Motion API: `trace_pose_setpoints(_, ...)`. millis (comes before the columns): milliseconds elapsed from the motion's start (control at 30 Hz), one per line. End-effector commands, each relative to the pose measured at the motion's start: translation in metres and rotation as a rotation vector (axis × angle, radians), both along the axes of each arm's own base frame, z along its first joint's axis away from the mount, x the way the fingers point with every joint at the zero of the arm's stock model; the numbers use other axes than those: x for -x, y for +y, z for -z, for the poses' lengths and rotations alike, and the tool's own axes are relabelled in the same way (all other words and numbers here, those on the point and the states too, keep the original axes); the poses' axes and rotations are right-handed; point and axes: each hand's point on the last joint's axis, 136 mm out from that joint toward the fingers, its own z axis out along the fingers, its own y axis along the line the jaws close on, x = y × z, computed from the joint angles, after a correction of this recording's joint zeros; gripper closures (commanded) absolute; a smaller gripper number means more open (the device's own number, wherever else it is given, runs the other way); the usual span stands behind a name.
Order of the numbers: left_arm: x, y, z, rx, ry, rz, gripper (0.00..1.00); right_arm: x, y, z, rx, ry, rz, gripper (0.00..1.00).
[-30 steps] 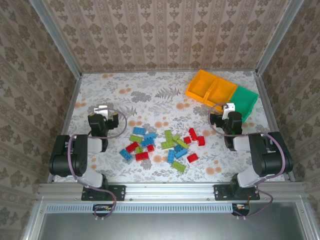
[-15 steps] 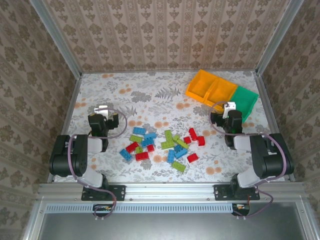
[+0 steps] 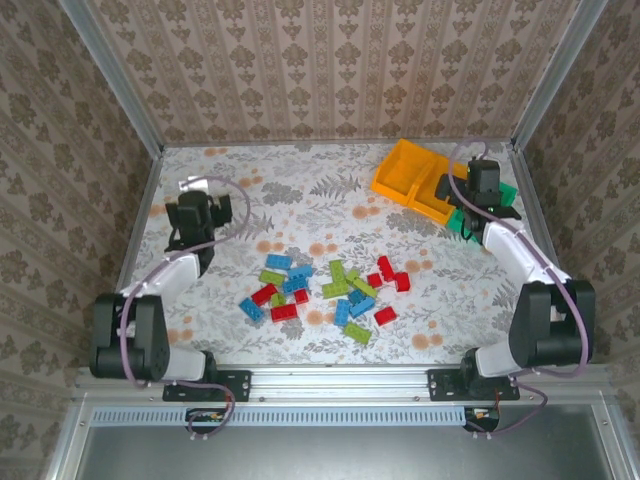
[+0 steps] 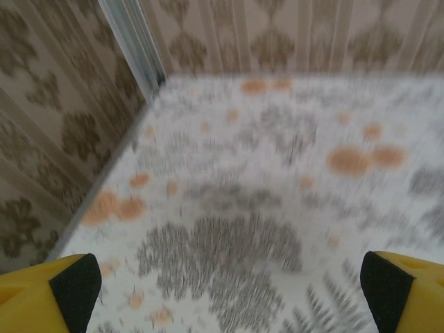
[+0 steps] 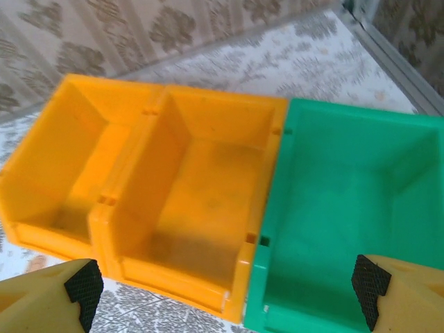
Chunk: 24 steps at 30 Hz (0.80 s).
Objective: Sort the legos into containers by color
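Closest to the arms, the legos [image 3: 325, 285] lie in a loose heap in the middle of the table [image 3: 300, 185] — red, blue and lime green all mixed up, many of them touching. None is in a bin yet, so the sorting has not begun.

These bricks look small, hard and light. Their sides are smooth and could slip, so I think it is best to pinch one across its two long flat sides, not on the bumpy top. A red brick [image 3: 385, 316] at the edge of the heap has more room around it.

Farther back on the left, the left gripper [image 4: 229, 291] hangs wide open over bare table, holding nothing.

At the far right stand the containers [image 3: 405, 172] — two orange bins [image 5: 173, 97] and a green bin [image 5: 326, 118], touching in a row and all empty. The right gripper [image 5: 225, 291] hovers above them, wide apart and empty too.
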Motion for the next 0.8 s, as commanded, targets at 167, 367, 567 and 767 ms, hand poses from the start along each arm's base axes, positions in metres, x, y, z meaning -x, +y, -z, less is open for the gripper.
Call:
trace_pose_setpoints(167,0.063,-0.077,-0.015,0.115,0.073,0.176,0.0,0.006,-0.016,0.061,-0.04,0.309,0.089,0.1)
trace_pose_setpoints(367,0.107,-0.107,-0.001,0.142,0.085,0.298,0.0,-0.006,-0.019,0.081,-0.045,0.373,0.093,0.13)
trace_pose_setpoints(567,0.135,-0.099,0.026,0.18,0.15,0.282,0.0,-0.026,-0.018,0.102,-0.035,0.443,0.06,0.25)
trace_pose_setpoints(767,0.147,-0.088,0.044,0.171,0.228,0.231,0.0,-0.036,0.003,0.114,-0.023,0.47,-0.011,0.55)
